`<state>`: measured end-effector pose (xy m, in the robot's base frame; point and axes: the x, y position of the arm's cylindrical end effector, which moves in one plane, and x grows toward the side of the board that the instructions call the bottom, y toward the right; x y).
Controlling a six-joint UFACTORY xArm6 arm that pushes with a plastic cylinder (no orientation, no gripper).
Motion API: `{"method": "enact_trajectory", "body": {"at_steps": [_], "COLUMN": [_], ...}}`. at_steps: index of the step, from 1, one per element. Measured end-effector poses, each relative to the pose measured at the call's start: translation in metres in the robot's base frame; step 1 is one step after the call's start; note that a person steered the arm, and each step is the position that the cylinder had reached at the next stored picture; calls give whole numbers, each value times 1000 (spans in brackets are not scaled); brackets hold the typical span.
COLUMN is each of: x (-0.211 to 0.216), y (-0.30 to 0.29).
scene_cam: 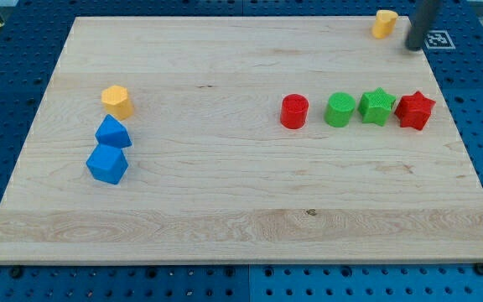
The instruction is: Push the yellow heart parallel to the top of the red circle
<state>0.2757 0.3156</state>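
In the camera view we counted eight blocks on the desk [225, 210]: two yellow, two blue, two red, two green. The yellow heart [384, 23] sat at the upper right of the frame, well above the red circle [293, 111]. We carried no pincer; our rod leaned in from the upper right corner, my tip [412, 46] just right of the heart.

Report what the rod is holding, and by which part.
Nothing. My tip sits just right of the yellow heart, at the board's top right; contact unclear.
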Motion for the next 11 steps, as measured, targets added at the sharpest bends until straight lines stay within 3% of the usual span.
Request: {"method": "enact_trajectory", "body": {"at_steps": [1, 2, 3, 5, 6, 8, 11], "x": [-33, -75, -77, -47, -54, -13, -18], "y": [13, -30, -77, -88, -75, -60, -193]}}
